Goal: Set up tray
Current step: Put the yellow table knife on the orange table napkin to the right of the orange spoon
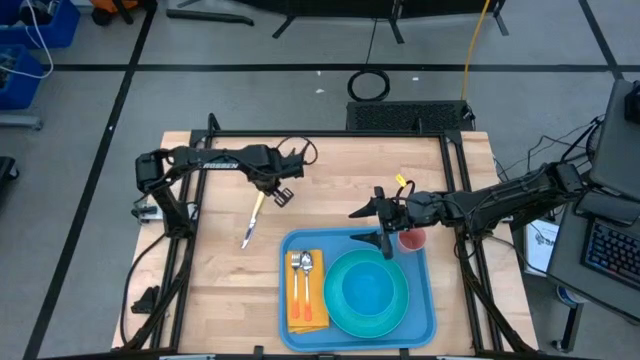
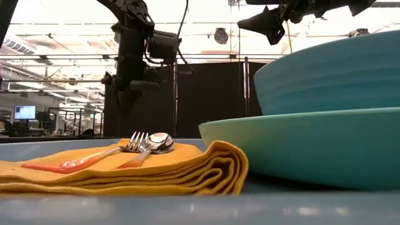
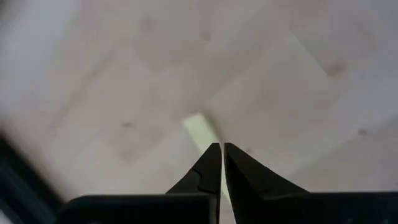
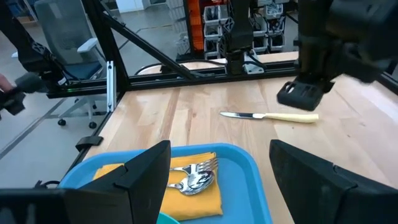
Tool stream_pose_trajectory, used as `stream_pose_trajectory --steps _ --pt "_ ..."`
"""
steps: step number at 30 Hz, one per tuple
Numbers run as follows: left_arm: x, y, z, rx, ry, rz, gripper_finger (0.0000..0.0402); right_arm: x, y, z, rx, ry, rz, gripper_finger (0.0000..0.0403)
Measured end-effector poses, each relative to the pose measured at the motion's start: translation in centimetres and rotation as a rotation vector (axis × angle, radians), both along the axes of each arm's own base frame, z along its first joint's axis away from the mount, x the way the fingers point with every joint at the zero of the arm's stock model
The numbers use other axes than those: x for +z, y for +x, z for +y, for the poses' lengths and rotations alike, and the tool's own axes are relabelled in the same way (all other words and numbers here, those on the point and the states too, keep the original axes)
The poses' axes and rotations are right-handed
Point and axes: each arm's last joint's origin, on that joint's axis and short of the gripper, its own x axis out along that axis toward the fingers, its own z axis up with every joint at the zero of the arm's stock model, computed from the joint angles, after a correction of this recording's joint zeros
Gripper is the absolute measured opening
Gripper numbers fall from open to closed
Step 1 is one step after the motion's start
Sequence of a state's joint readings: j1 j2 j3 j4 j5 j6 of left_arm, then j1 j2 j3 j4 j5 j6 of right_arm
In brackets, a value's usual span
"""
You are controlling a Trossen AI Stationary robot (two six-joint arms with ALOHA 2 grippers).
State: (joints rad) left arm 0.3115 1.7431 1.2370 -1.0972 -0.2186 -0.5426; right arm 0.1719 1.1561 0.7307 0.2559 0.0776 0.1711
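Observation:
The blue tray point(image 1: 424, 305) lies at the table's near edge. It carries a turquoise plate point(image 1: 345, 305) with a bowl point(image 1: 367, 288) on it. Beside them is an orange napkin point(image 1: 310, 310) with a fork and spoon point(image 4: 198, 176) on top. A cream-handled knife point(image 1: 250, 222) lies flat on the wood, left of the tray. My left gripper point(image 1: 281, 193) hovers shut just above the knife's handle end point(image 4: 298, 117). My right gripper point(image 1: 376, 228) is open above the tray's far edge, next to a red cup point(image 1: 413, 240).
Black frame rails point(image 1: 330, 135) run along the table's far and side edges. Bare wood point(image 1: 330, 190) lies between the knife and the tray. The red cup sits at the tray's far right corner, partly under my right arm. The low view shows the napkin, cutlery, plate and bowl close up.

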Motion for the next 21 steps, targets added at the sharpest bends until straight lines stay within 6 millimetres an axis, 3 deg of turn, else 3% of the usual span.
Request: stream_pose_trajectory --steps 4,8,13,17,21 --pt "0.5 0.0 -0.2 -0.033 0.005 -0.021 0.0004 0.0 0.0 0.0 0.002 -0.007 -0.001 0.0263" --pt "2.8 -1.2 -1.0 0.079 0.181 -0.08 0.0009 0.0 -0.1 0.3 0.026 -0.052 -0.002 0.0263" --pt "4.3 -2.1 -1.4 0.126 0.144 -0.146 0.0013 0.0 -0.1 0.5 0.036 -0.058 -0.007 0.0263" --pt "6.7 -2.7 -3.5 0.191 0.269 -0.284 0.0003 0.0 0.0 0.4 -0.004 -0.041 -0.009 0.0263" --pt "9.1 -2.3 -6.8 0.07 0.43 -0.473 0.0012 0.0 0.1 0.3 -0.026 -0.033 -0.018 0.0263"
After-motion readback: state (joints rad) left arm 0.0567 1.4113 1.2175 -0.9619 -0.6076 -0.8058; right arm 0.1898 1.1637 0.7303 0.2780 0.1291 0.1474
